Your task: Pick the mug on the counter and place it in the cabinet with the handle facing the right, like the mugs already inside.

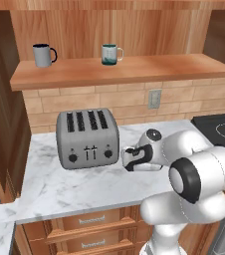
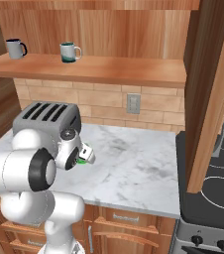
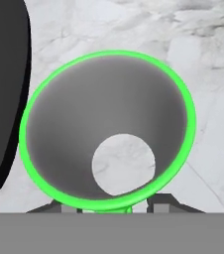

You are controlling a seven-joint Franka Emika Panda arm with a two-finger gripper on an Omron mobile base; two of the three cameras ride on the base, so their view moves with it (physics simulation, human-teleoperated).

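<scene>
Your end effector (image 2: 86,154) sits low over the worktop (image 2: 134,158), just right of the toaster (image 1: 87,139). In the hand view, its two finger tips (image 3: 166,202) flank the near rim of the green mug (image 3: 106,131) at 6 o'clock; whether they are clamped on it you cannot tell. You look straight into the mug's dark grey inside, with marble beyond. In the right base view a sliver of green shows beneath the hand.

Count three mugs: the green one, plus a grey mug (image 1: 43,55) at 10 o'clock and a white-and-teal mug (image 1: 110,54) at 12 on the cabinet (image 1: 134,69) shelf. One four-slot toaster, one wall outlet (image 1: 155,98). No readable writing.
</scene>
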